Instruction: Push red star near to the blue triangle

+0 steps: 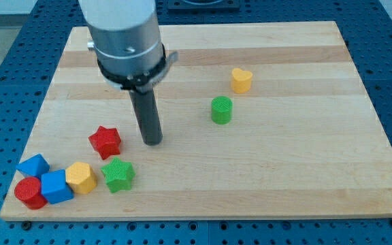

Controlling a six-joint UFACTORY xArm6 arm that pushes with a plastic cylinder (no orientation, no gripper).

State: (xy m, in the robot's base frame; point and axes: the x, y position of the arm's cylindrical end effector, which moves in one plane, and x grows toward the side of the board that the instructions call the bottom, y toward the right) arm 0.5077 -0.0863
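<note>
my tip (153, 142) on wooden board (284, 177), bare rod with nothing clamped, just right of red star (105, 141), small gap between, not touching. arm's upper body cut off at far edge of frame. red star sits left of centre, toward near side. blue triangle (33, 165) at near-left corner, well apart from star; partly overlapped by red cylinder (30, 192), so shape hard to confirm. blue cube (56, 186), yellow hexagon (80, 177), green star (118, 175) cluster beside it. green cylinder (221, 109), yellow heart (241, 79) just right of centre.
</note>
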